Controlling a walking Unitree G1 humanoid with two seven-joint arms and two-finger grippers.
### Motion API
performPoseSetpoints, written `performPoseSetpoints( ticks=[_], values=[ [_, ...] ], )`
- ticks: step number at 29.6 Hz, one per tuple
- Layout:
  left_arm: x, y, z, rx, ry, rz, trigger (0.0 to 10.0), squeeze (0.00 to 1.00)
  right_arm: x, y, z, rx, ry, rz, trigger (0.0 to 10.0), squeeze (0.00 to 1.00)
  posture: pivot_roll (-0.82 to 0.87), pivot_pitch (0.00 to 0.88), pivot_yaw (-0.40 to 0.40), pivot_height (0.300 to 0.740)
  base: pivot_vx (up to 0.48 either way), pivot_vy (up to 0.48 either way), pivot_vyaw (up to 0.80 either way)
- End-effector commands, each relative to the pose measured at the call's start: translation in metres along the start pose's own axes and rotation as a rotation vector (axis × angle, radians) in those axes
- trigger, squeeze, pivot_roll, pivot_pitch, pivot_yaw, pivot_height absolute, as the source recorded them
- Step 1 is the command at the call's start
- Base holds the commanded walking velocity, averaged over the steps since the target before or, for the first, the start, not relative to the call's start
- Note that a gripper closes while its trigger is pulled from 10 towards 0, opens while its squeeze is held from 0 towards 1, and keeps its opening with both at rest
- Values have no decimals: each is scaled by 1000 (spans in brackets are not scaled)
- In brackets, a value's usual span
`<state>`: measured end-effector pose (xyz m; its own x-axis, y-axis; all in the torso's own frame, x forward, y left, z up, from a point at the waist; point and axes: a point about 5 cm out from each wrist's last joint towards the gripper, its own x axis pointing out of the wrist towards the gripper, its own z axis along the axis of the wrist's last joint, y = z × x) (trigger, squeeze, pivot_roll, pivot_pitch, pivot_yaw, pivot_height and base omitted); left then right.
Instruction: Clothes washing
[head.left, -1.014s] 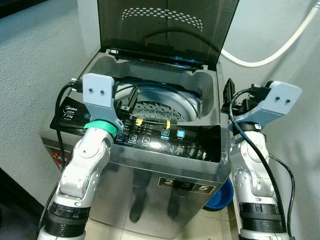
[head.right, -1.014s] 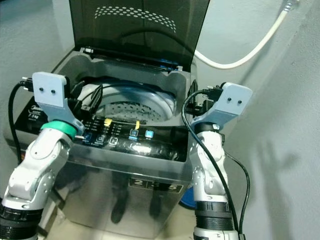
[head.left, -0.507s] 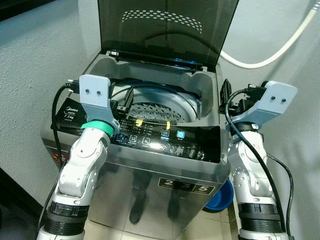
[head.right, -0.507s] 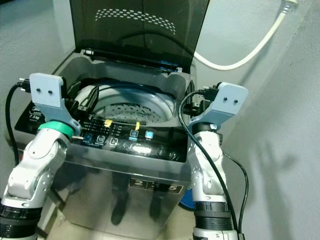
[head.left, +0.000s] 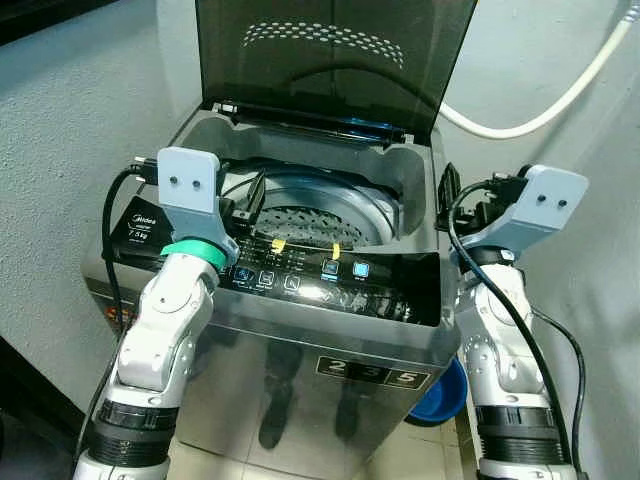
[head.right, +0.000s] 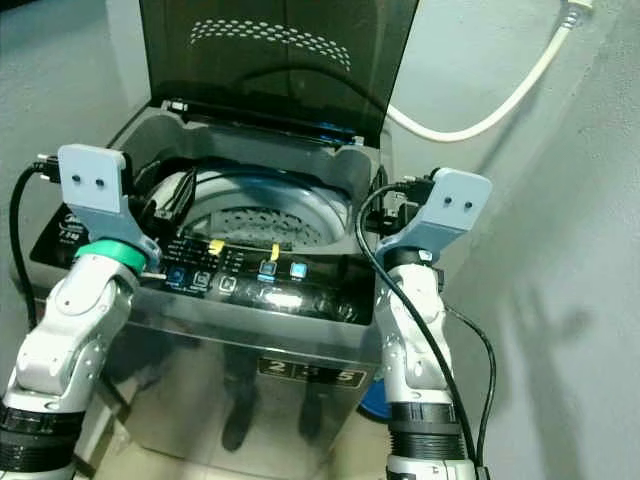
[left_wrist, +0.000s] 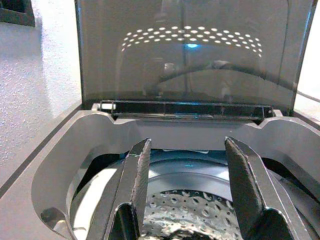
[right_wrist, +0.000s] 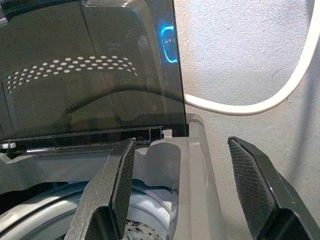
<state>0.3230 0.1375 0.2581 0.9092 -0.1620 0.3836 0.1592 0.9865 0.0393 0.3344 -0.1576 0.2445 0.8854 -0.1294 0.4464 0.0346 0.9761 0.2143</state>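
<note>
Both jaws are wide open and hold nothing. The left gripper (left_wrist: 187, 175) hangs over the drum (head.left: 305, 222) of the washing machine (head.left: 330, 330); the right gripper (right_wrist: 185, 185) waits near its right edge. No clothes are seen, so stay clear of the open lid (head.left: 335, 60). Since a second ago, both arms have hardly moved.

A white hose (head.left: 560, 95) crosses the textured wall (head.left: 80, 90).

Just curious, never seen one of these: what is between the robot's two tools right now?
In the left eye view, the washing machine's open tub lies between the left tool and right tool, under the raised lid.
</note>
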Motion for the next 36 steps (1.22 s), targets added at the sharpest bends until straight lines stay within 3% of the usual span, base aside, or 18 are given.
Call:
performPoseSetpoints(
  ticks=[1,36],
  values=[
    [0,1,0,12,-2,4,10000,0,1,-3,0,-8,-1,-7,10000,0,70,0,2,740,0,0,0],
    [-2,11,3,40,-7,44,10000,0,1,0,-3,8,6,6,10000,0,95,0,-10,740,0,0,0]
  ],
)
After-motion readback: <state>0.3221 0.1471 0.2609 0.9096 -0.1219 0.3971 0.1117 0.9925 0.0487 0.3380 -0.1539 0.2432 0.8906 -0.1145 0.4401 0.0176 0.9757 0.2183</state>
